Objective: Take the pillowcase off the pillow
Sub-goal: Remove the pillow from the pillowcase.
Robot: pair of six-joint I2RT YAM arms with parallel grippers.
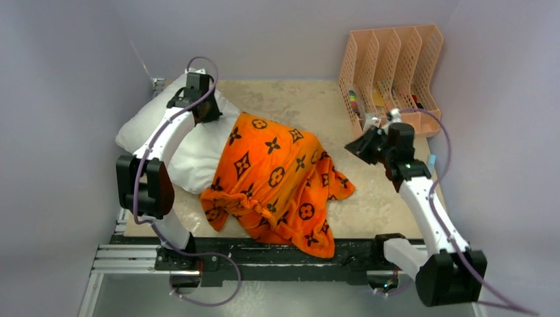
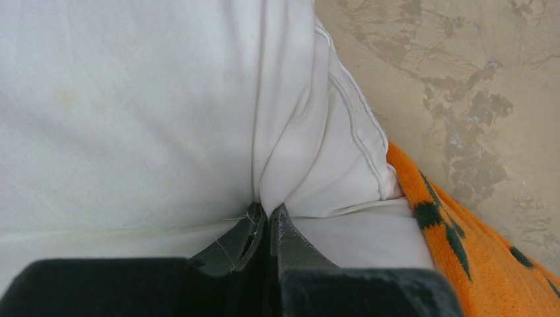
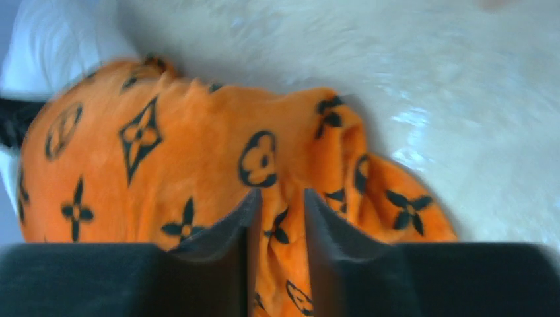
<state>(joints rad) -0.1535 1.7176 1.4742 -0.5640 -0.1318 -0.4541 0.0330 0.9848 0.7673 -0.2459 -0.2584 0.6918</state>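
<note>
Left wall: stands close along the tabletop's left edge, and the far-left corner leaves little room.
Left pincer: pressed together on a pinched-up fold of white fabric, just beside a stitched seam, at the far-left end of the tabletop.
Pillow: lies slantwise on the left half of the tabletop. Its left part is bare, its right part goes under the orange cover, and its far end is near the corner of the walls.
Pillowcase: bright orange with black flower, diamond and circle motifs, bunched in folds over the pillow's right part at mid-tabletop. Its near hem reaches over the near edge onto the black rail. In the left wrist view its orange edge lies just right of the closed fingers, apart from them.
Open room: bare tabletop behind the pillowcase and to its right.
Right pincer: raised just right of the pillowcase, fingers a narrow gap apart, with nothing seen pinched. The view is blurred, and the orange cloth lies beyond the tips.
File rack: peach mesh, at the far-right corner near the right wall. Its contents are too small to tell.
</note>
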